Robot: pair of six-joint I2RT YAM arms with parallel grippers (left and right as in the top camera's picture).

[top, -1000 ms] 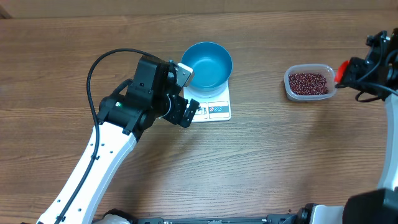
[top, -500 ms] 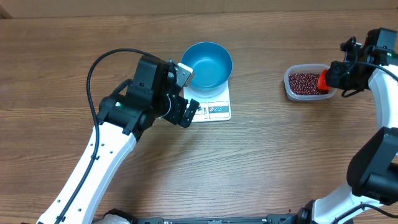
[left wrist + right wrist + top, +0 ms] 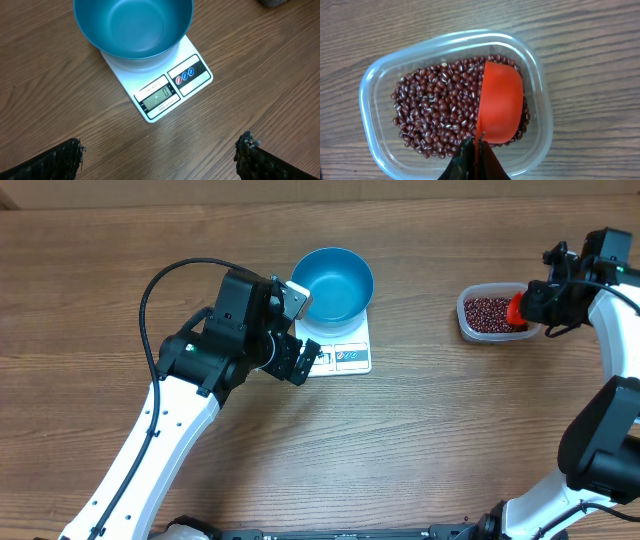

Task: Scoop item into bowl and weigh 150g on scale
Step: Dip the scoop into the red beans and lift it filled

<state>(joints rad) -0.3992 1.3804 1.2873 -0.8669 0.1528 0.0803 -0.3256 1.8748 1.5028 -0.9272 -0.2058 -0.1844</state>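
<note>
The blue bowl stands empty on the white scale, whose display reads 0. My left gripper hovers open at the scale's left front with nothing between its fingers. The item, dark red-brown beans, lies in a clear plastic tub at the right. My right gripper is shut on the thin handle of an orange-red scoop. The scoop's cup lies tipped on its side over the beans at the tub's right side.
Bare wooden tabletop lies between the scale and the tub. The left arm's black cable loops up over the table's left part. The right arm reaches in from the right edge.
My right gripper has moved left from the table's right edge and brought the scoop over the tub's right side. The left arm, bowl and scale have not moved.
</note>
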